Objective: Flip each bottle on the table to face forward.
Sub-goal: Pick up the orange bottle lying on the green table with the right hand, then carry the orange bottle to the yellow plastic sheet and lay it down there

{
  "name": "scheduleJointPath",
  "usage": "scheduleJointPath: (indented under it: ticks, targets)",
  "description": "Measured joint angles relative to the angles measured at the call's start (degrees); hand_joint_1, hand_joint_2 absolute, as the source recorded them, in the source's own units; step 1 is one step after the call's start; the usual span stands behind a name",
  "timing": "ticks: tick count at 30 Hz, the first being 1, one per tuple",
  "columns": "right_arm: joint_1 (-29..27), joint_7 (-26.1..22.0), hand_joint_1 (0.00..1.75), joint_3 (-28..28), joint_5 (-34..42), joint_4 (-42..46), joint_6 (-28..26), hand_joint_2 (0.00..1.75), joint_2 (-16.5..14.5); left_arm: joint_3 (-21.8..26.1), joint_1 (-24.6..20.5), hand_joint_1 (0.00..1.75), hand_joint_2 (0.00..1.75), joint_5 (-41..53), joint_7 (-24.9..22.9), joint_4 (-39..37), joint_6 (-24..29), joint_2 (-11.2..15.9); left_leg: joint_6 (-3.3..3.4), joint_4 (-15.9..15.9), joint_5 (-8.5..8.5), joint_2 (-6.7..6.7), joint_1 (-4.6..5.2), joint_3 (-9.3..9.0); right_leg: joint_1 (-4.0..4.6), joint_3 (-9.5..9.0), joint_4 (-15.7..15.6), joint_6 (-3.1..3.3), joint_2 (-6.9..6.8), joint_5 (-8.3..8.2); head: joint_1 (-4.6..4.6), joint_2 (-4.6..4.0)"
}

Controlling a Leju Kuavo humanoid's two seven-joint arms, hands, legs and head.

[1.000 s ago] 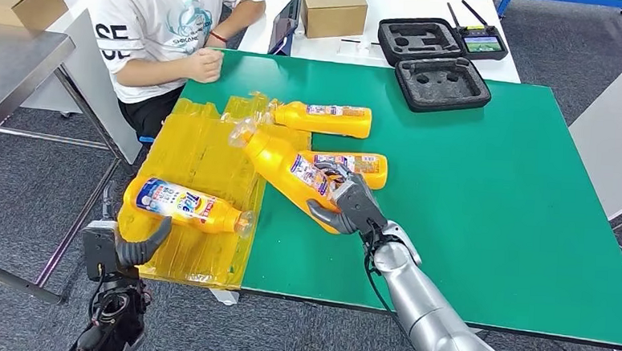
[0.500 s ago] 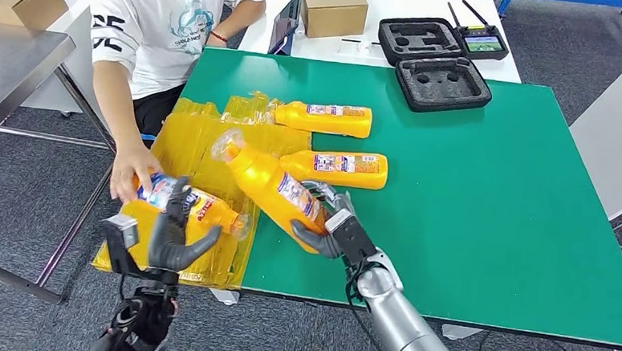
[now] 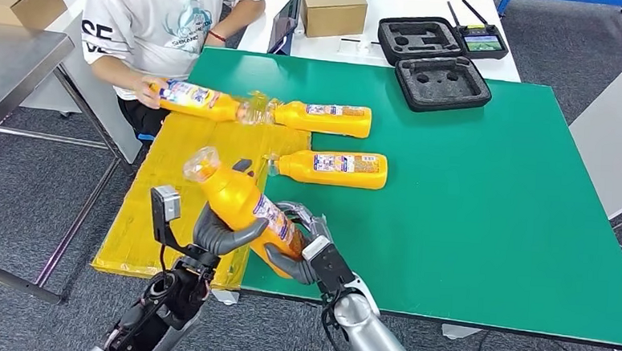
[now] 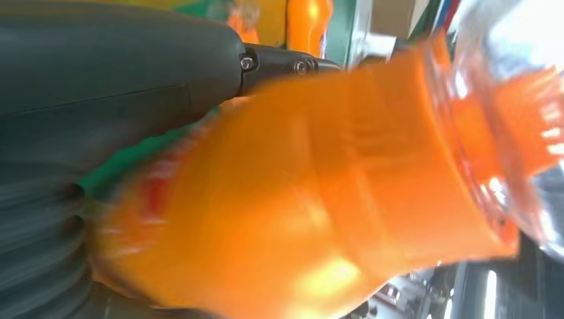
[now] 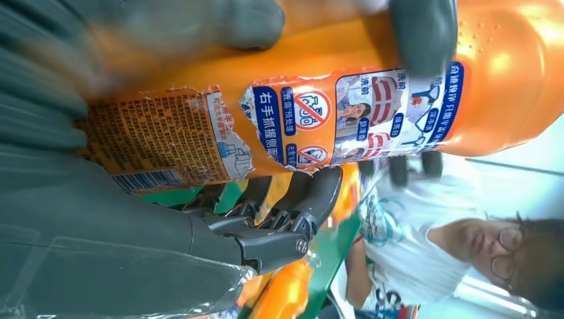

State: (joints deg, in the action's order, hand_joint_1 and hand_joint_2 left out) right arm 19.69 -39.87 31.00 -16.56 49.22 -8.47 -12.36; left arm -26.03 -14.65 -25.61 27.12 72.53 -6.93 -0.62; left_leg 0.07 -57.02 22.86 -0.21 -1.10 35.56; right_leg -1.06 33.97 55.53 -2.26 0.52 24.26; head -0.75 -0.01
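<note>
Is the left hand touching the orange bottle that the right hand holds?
Touching. In the head view the left hand holds its open fingers around the lifted bottle, above the right hand.

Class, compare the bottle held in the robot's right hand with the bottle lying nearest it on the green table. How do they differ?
The held bottle is lifted and tilted, gripped by the right hand; the lying bottle rests flat on the table, untouched. Both are orange with labels.
</note>
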Motion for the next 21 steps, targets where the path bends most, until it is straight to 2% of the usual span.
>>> scheduleJointPath:
  ticks: [11,12,15,16,21]
  targets:
    - [-1.16,0.23,1.75,-1.63,-1.1,1.4,0.78,1.75,-0.05,-2.87,-1.9,0.0,1.75,-3.86,-2.43,-2.05,-3.39,-0.14,0.0,0.0,0.0,0.0,0.0,0.0,0.0,0.0,0.0,0.0,0.0,0.0,0.01,0.0]
    - [-1.25,0.26,1.75,-1.75,-1.14,1.49,0.8,1.75,-0.05,-3.02,-2.0,0.34,1.75,-3.86,-2.52,-2.16,-3.42,-0.14,0.0,0.0,0.0,0.0,0.0,0.0,0.0,0.0,0.0,0.0,0.0,0.0,0.0,0.0]
    - [-1.49,0.51,1.75,-2.11,-1.5,1.85,0.89,1.75,-0.06,-3.45,-2.49,1.64,1.75,-3.89,-2.81,-2.61,-3.79,-0.13,0.0,0.0,0.0,0.0,0.0,0.0,0.0,0.0,0.0,0.0,0.0,0.0,0.01,0.0]
    - [-1.55,0.7,1.75,-2.26,-1.77,1.96,0.91,1.75,-0.07,-3.62,-2.7,1.74,1.75,-4.0,-2.85,-2.82,-3.98,-0.13,0.0,0.0,0.0,0.0,0.0,0.0,0.0,0.0,0.0,0.0,0.0,0.0,0.01,0.01]
    - [-1.66,1.4,1.75,-2.66,-3.14,2.18,0.9,1.75,-0.08,-3.91,-2.99,1.75,1.75,-4.96,-2.15,-3.31,-4.34,-0.14,0.0,0.0,0.0,0.01,0.0,0.0,0.0,0.01,0.0,0.0,0.01,0.0,0.0,0.01]
